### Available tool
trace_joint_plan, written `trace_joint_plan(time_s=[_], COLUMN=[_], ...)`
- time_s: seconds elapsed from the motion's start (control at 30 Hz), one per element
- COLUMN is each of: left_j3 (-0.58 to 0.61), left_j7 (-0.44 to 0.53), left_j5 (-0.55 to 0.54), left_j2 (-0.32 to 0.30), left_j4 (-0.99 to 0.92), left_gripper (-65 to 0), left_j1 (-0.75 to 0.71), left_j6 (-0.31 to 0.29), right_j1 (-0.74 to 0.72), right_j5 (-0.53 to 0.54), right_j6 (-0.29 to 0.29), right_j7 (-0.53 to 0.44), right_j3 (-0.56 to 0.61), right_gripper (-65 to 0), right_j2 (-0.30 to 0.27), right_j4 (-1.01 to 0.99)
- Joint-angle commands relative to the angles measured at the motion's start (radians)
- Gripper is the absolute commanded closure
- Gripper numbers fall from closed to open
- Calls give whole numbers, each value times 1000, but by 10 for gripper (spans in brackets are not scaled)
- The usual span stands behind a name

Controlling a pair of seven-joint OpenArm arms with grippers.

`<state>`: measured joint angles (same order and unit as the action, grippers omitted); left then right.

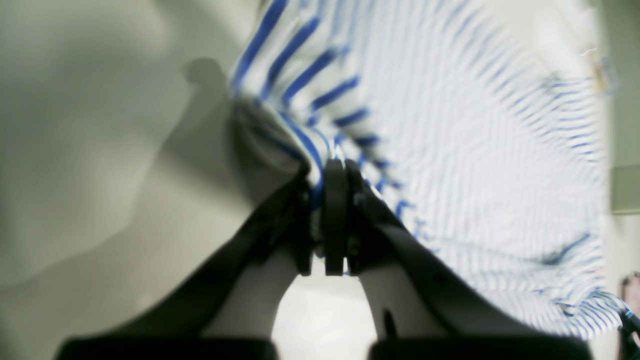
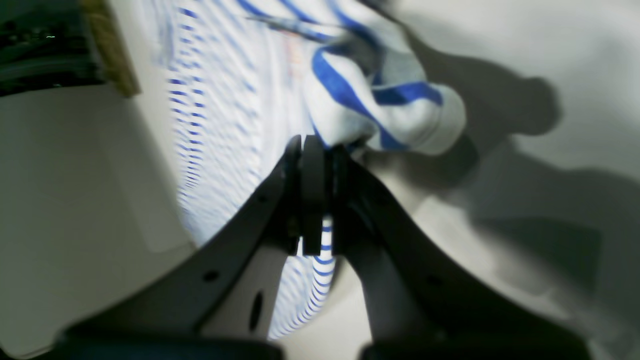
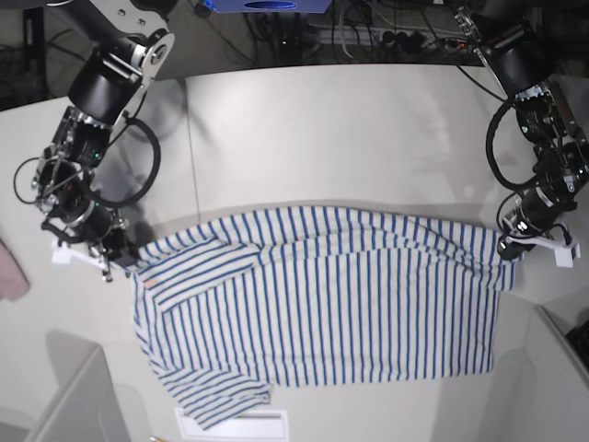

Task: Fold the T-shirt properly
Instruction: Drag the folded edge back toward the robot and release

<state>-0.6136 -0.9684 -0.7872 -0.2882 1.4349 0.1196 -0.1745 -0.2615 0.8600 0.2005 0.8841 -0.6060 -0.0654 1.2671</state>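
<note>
Pinching the T-shirt at both far edges, my left gripper at frame right and right gripper at frame left have jaws pressed together on cloth. Shirt lies spread mid-bench, corners held, I judge, for folding over.

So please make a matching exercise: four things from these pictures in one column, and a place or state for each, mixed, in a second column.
Things:
1. left tool
2. right tool
3. shirt
4. pink cloth

States:
A. spread flat on the table
B. at the base view's left edge
C. shut on the shirt edge, base view's right
D. shut on the shirt by a sleeve, base view's left

Pairs: 1-C, 2-D, 3-A, 4-B
</note>
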Motion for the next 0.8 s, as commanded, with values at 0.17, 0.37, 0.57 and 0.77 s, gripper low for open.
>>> trace_joint_plan(time_s=[0.17,0.37,0.57,0.77], left_j3=[4,-4,5,7], left_j7=[-62,-88,-90,-86], left_j5=[-18,-22,-18,-16], left_j2=[-44,-76,-84,-76], left_j4=[51,51,151,171], left_gripper=[0,0,0,0], left_j1=[180,210,-7,-231], left_j6=[33,34,34,33], right_j1=[-129,-180,0,184], right_j5=[14,51,203,204], right_j6=[67,67,72,66], right_j7=[-9,59,76,74], right_j3=[1,-1,-1,-1], right_gripper=[0,0,0,0], right_j2=[-47,-86,-101,-101], right_j4=[18,24,27,29])
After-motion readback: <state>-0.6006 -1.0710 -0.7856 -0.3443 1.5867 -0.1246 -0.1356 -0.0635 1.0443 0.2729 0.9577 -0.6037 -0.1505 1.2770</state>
